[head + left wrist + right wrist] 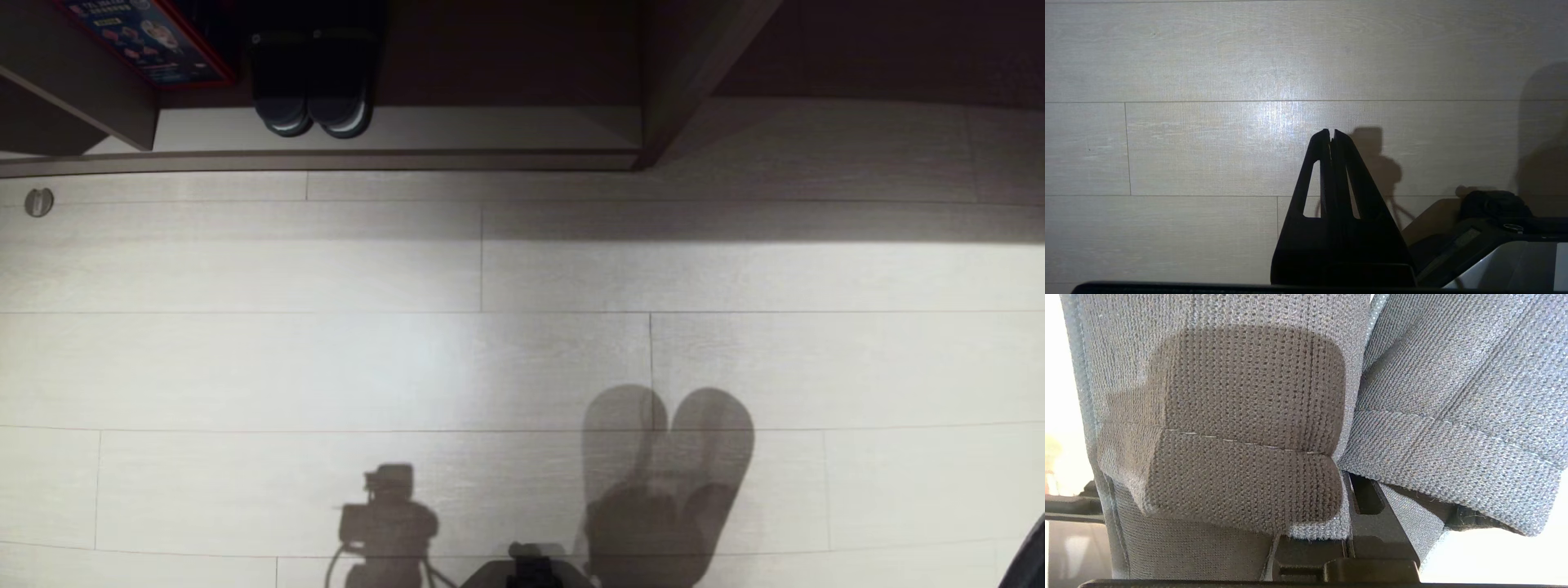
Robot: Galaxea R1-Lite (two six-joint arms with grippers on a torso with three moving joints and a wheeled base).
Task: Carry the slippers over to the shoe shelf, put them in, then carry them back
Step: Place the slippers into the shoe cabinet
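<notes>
Right gripper clamped on the grey knit slippers, held up off the plank floor. Left gripper pinched together, empty. Shoe shelf far ahead — chunky black pair parked left inside.

Black slippers stand on the shoe shelf.

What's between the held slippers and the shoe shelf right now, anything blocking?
Only bare floor lies ahead. The shoe shelf holds a red box and a black pair at its left; the rest looks free. The right gripper grips the slippers.
</notes>
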